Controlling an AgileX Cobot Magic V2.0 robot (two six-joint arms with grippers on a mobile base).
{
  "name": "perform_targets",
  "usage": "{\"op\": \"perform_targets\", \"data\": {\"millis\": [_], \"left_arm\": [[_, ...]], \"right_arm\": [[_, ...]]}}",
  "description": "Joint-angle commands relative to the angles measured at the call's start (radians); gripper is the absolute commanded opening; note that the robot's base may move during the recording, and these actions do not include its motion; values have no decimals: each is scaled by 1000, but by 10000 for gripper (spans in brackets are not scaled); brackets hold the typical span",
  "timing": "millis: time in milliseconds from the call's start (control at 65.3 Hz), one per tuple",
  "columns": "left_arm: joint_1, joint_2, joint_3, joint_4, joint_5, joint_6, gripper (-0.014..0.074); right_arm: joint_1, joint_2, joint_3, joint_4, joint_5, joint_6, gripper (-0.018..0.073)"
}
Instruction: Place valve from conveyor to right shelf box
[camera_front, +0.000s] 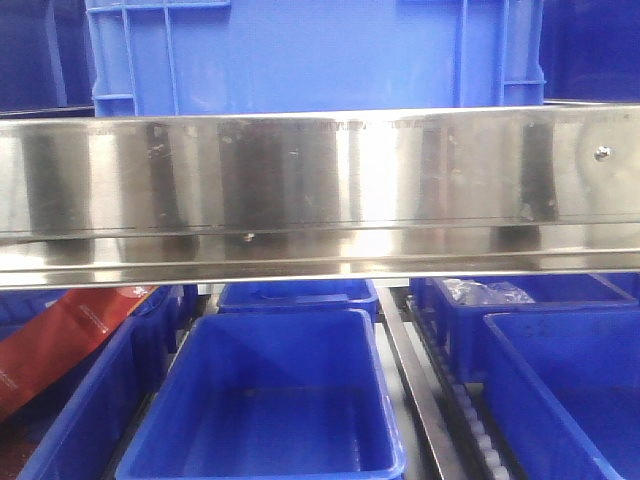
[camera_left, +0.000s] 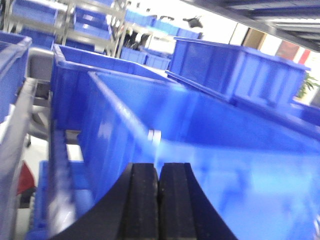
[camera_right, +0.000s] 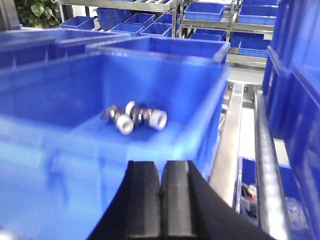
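Valve (camera_right: 134, 116) parts, grey metal with white ends, lie on the floor of a blue box (camera_right: 200, 140), close to its far wall, as the right wrist view shows. I count two or three pieces lying close together, but the picture is too blurred to be sure. The right gripper (camera_right: 160, 192) hangs at the near side of this box, above its rim, with its black jaws pressed together and nothing between them. The left gripper (camera_left: 158, 200) has its jaws together as well, also holding nothing, and it points over the edge of another blue bin (camera_left: 130, 145). In the front view a shiny steel rail (camera_front: 320, 180) crosses the whole picture. Below it stands a blue tub (camera_front: 160, 440), and a bin at the right holds a clear plastic bag (camera_front: 485, 292).
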Motion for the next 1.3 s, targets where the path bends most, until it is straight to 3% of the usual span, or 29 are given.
{"op": "perform_targets", "data": {"millis": [0,92,352,888,1285], "left_arm": [[1,-111,74,50,3,-4,-111],[1,-208,157,116,33,-4,-111],[1,-385,281,115,34,-4,-111],[1,-422,283,115,30,-4,-111],[1,-422,283,115,30,-4,-111]], "right_arm": [[-3,-77,72,-8,-31,-5,-165],[-3,-163,163,-8,-31,-5,-165],[-3,-334,265,-8,-27,-5,-165],[-6,-364,269,-8,-61,-5,-165],[-293,-683,602,11,-61,-5,-165]]}}
